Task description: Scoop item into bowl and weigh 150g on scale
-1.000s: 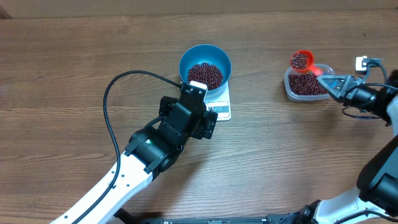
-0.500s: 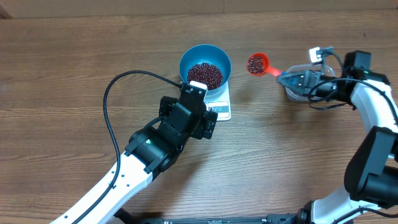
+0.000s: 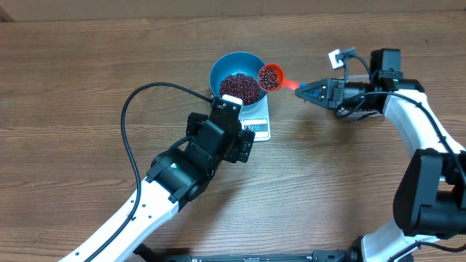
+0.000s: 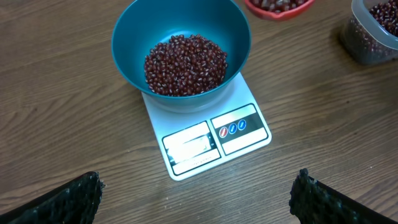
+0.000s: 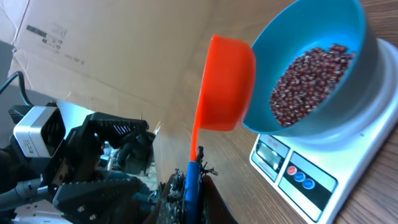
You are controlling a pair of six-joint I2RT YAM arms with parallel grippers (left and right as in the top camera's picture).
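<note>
One loaded scoop [image 3: 271, 76] is held at the right rim of the bowl [image 3: 222, 67], handle clamped in the right pincer [image 3: 309, 90]. Beans [image 3: 240, 87] are heaped in the bowl, which is seated on the scale [image 3: 261, 129]. Left pincer [image 4: 196, 180] is spread wide, empty, hung just in front of the scale. Scoop should be moved over the heap, then tipped slowly in small trickles. Display is washed out, so overshoot must be guarded against.

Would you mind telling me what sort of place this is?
Probably a robotics lab bench, not a kitchen: the left arm and right arm work over a wood-grain table, and a labelled cardboard box stands nearby.
</note>
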